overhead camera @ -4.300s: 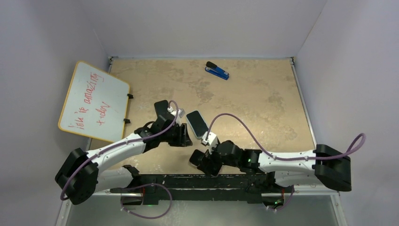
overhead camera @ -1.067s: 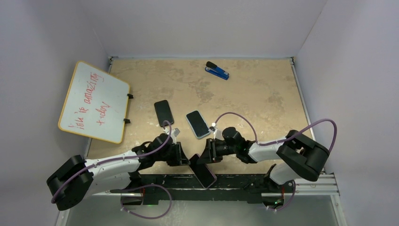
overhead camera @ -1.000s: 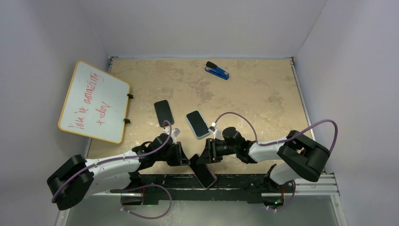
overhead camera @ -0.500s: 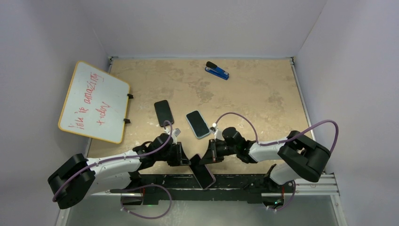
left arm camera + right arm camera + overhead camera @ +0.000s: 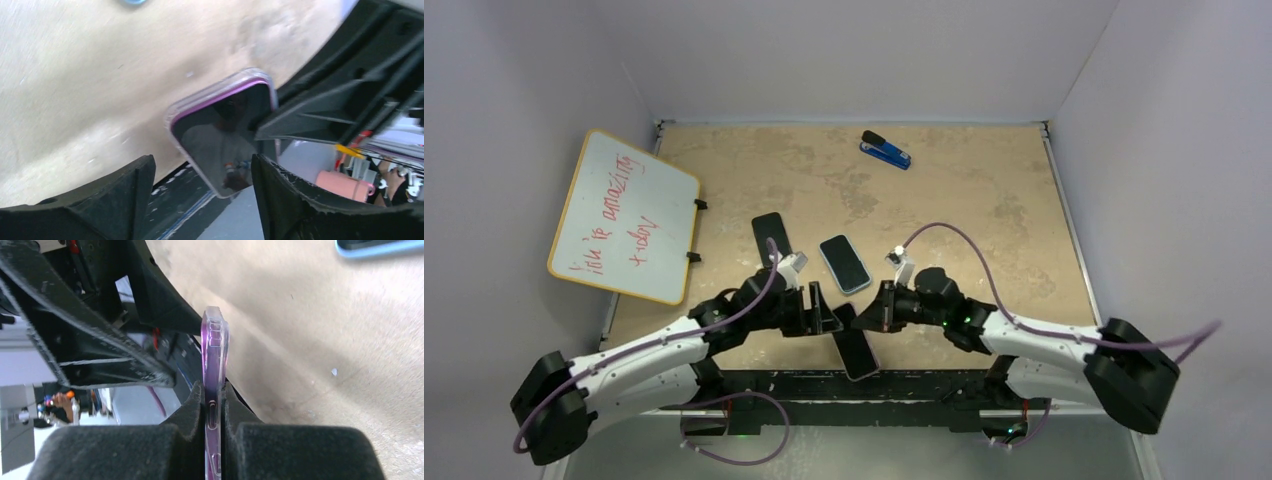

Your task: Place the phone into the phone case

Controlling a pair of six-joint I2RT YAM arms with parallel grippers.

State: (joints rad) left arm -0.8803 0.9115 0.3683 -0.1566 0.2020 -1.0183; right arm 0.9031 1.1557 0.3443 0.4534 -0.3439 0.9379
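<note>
Right pincer (image 5: 866,320) pinching the case (image 5: 856,350), pads pressed flat on its two faces; the right wrist view shows the clear purple rim edge-on between them. A dark glossy phone (image 5: 225,145) fills the rim in the left wrist view and looks seated, though I cannot tell whether it is fully in. The case is tilted at the middle of the near desk edge, its lower end hanging past the edge over the black rail (image 5: 924,385).

Left pincer (image 5: 822,308) spread wide with the case between the fingers, not yet gripped. Cannot tell whether it touches.

Black phone (image 5: 771,238) flat on the desk, left of centre, apart from both arms. Blue phone (image 5: 844,263) flat just right of it. Stapler (image 5: 885,150) near the far edge. Whiteboard (image 5: 621,215) at the left edge.
</note>
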